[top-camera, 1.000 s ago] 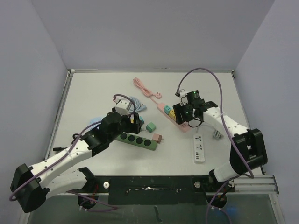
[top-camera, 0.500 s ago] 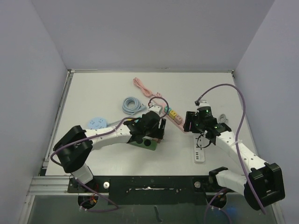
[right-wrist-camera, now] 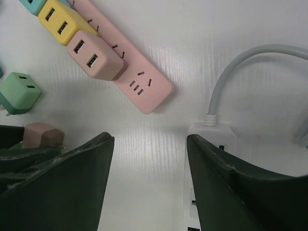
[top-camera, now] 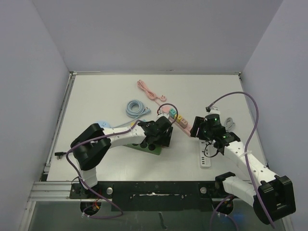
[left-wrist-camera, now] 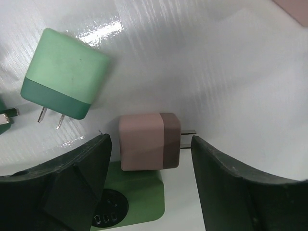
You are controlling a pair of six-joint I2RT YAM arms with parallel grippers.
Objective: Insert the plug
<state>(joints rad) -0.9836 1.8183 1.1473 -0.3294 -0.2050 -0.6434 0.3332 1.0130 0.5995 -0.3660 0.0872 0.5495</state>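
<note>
The left pincer (left-wrist-camera: 148, 149) straddles the pink plug (left-wrist-camera: 142, 139), jaws open, gripping nothing; the right pincer (right-wrist-camera: 149, 139) hangs open and empty between pink strip (right-wrist-camera: 139, 77) and white strip (right-wrist-camera: 211, 139)

Bright, even light comes from overhead — the white table (top-camera: 96, 96) carries only soft, short shadows. In the left wrist view streaked glare lies just above the green plug (left-wrist-camera: 65, 72), and the dark fingers (left-wrist-camera: 57, 187) below it are soft — out of focus.
</note>
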